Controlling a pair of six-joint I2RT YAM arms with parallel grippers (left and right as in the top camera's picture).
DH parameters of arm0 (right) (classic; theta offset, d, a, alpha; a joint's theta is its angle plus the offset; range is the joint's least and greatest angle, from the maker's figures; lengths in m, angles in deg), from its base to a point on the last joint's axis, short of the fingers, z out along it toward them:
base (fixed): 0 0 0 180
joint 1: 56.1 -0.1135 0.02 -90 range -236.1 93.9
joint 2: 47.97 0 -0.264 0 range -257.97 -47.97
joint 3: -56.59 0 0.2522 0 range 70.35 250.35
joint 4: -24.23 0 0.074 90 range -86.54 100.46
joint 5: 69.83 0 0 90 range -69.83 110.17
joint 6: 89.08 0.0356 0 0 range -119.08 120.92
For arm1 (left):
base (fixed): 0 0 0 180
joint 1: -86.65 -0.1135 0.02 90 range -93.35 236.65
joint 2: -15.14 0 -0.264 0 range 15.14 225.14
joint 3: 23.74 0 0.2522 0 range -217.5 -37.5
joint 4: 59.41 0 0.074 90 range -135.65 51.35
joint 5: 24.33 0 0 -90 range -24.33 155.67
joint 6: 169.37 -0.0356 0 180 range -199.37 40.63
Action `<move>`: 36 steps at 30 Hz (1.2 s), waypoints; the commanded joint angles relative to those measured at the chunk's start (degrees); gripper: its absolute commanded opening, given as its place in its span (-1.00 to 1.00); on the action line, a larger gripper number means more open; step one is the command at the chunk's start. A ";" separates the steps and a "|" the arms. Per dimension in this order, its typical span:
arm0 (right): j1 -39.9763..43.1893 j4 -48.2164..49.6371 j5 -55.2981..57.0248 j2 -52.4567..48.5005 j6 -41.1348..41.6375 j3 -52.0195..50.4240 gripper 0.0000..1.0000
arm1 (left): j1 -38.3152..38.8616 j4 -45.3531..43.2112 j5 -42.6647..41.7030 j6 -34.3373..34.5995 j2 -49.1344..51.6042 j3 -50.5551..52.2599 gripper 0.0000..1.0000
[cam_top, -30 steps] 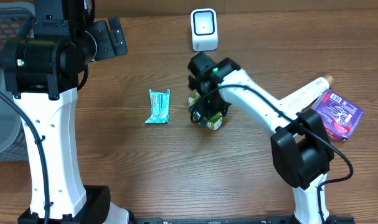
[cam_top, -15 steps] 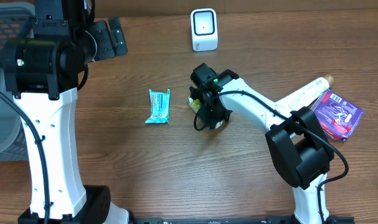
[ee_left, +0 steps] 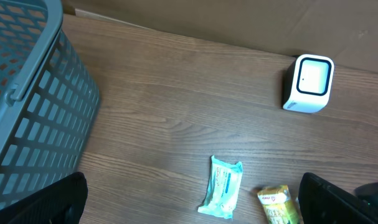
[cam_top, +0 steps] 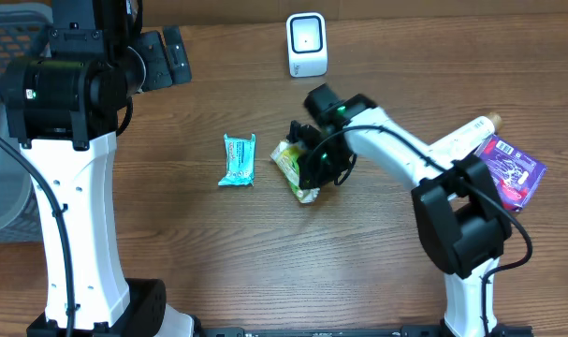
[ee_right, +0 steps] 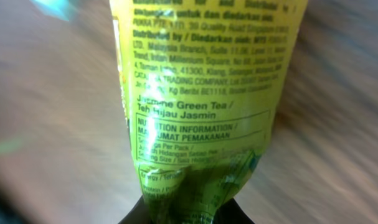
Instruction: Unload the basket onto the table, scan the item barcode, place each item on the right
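My right gripper (cam_top: 319,161) is shut on one end of a yellow-green tea packet (cam_top: 294,169) at the table's middle. The rest of the packet sticks out to the left. In the right wrist view the packet (ee_right: 201,81) fills the frame with its printed text side facing the camera, its lower end crumpled between my right gripper (ee_right: 185,214). No barcode shows on that side. The white scanner (cam_top: 307,44) stands at the back centre, apart from the packet. My left gripper (ee_left: 192,208) hangs open and empty high at the back left, looking down on the scanner (ee_left: 308,84) and the packet (ee_left: 279,205).
A teal wipes packet (cam_top: 238,160) lies left of the green packet. A purple packet (cam_top: 509,171) and a pale tube (cam_top: 469,137) lie at the right edge. A grey basket (ee_left: 27,99) stands at the far left.
My right gripper has closed on the green packet and shifted slightly toward me; the packet now trails out to its left. The left arm has not moved.
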 commanded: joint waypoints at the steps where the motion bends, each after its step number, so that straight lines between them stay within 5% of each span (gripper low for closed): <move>1: 5.73 2.78 -24.63 0.90 -0.28 -2.03 -0.74 | 0.04 -0.17 0.74 0.92 0.42 -0.66 1.00; 10: 12.70 7.39 -28.48 0.42 4.72 -12.61 -0.35 | 0.04 -0.17 0.74 0.90 0.42 -0.66 1.00; 13: 13.31 5.86 -22.49 0.42 4.74 -12.55 0.25 | 0.04 -0.17 0.74 0.90 0.42 -0.66 1.00; 15: 13.77 4.74 -18.69 0.44 4.94 -11.85 1.00 | 0.04 -0.17 0.74 0.92 0.42 -0.66 0.99; 26: 12.57 -9.38 -0.20 0.50 4.66 4.59 1.00 | 0.04 -0.17 0.74 0.90 0.42 -0.66 1.00; 36: -1.16 -7.78 9.01 0.46 9.03 7.85 1.00 | 0.04 -0.17 0.74 0.92 0.42 -0.66 0.99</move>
